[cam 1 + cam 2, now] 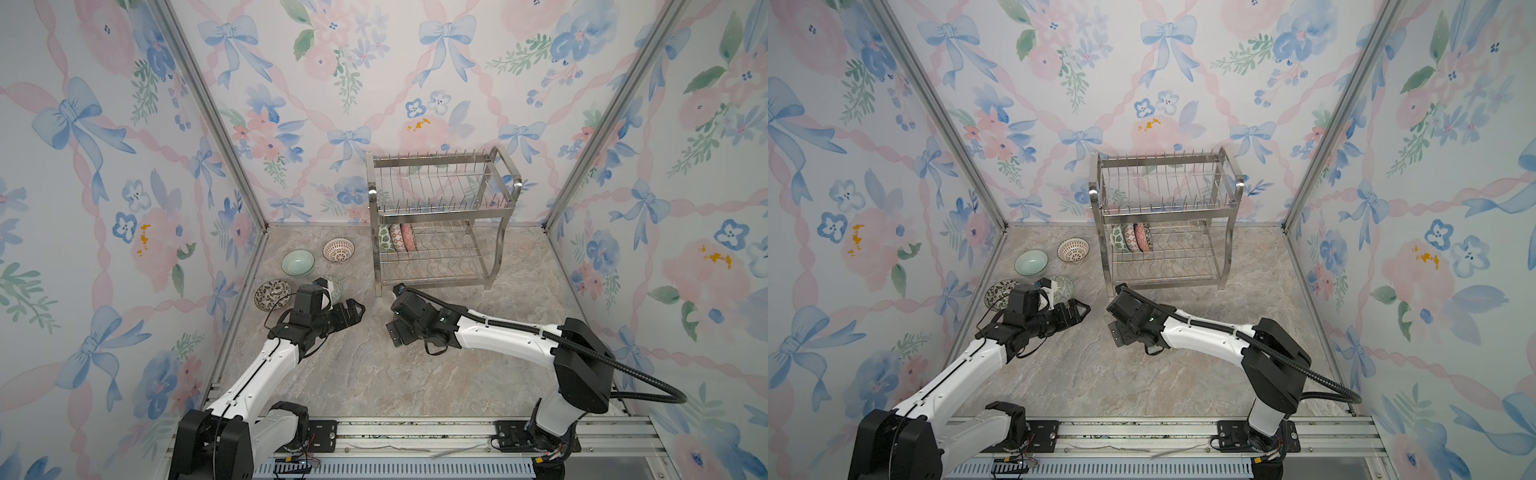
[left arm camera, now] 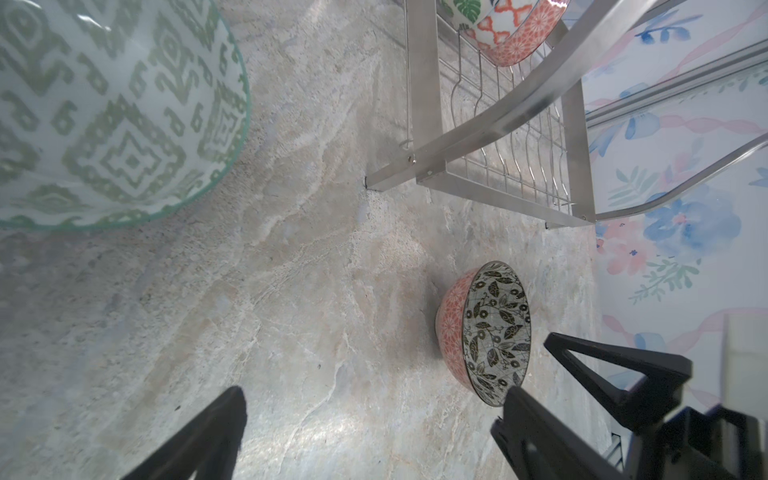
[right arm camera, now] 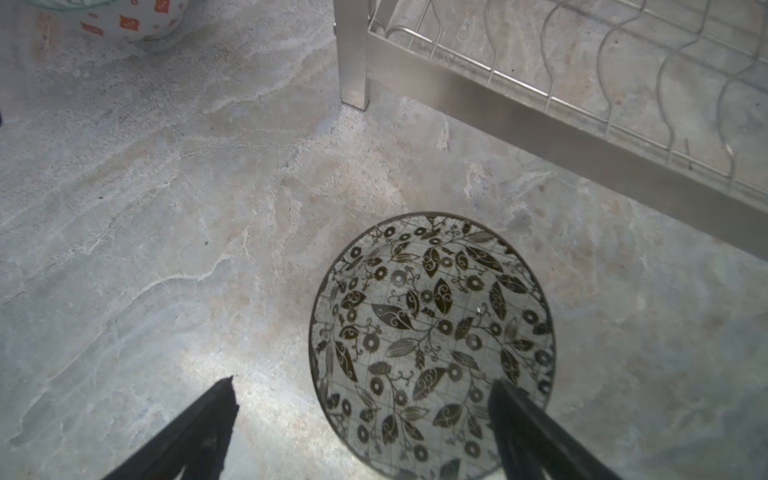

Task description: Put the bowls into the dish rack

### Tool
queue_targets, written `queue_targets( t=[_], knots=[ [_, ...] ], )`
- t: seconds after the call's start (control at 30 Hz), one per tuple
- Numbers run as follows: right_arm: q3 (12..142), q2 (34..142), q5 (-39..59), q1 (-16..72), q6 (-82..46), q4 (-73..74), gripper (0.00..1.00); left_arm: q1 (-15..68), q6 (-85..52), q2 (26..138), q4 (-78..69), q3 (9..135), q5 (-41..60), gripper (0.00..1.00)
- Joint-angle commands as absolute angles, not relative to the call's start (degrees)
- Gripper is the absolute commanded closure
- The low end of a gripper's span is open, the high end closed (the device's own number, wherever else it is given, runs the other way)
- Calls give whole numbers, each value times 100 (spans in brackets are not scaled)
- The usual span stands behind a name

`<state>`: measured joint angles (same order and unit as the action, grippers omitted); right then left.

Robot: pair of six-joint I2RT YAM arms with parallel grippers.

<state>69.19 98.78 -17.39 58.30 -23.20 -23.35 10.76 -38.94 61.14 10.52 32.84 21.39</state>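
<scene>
Hanging the right jaws wide open and empty over the dark floral bowl (image 3: 432, 340), straddling its rim in the right wrist view, probably lining up a rim pinch rather than spanning the whole bowl. Resting upright on the surface (image 3: 166, 208) just beside a front leg of the dish rack (image 3: 353, 54), making for a short carry. Holding the left jaws open and empty too, near the green geometric bowl (image 2: 104, 112). Standing three bowls (image 1: 397, 237) on edge at the lower tier's left end, leaving neighbouring slots free. Waiting on the surface: pale green bowl (image 1: 298, 262), red lattice bowl (image 1: 338, 250), second floral bowl (image 1: 273, 294).
</scene>
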Motion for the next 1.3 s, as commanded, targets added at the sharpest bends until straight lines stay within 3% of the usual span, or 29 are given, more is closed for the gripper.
queue_targets(
  t=[0.0, 0.2, 0.43, 0.7, 1.1, 1.27],
  knots=[
    [7186, 10182, -1617, 5919, -2502, -2332, 4, 782, -4229, 6029, 575, 2947, 2821, 2],
    [7382, 10573, -1617, 5979, -2548, -2303, 3, 453, -4631, 5875, -143, 2288, 3497, 2],
    [7544, 10879, -1720, 5972, -2465, -2336, 33, 440, -4658, 5881, -189, 2227, 3586, 2],
    [7797, 11238, -1856, 5972, -2377, -2458, 45, 422, -4653, 5952, -272, 2190, 3621, 2],
    [7943, 11419, -2020, 5924, -2180, -2624, 85, 425, -4753, 5840, -492, 2100, 3786, 2],
    [7881, 11287, -1974, 5917, -2140, -2540, 95, 448, -4732, 5845, -492, 2100, 3781, 2]
  ],
)
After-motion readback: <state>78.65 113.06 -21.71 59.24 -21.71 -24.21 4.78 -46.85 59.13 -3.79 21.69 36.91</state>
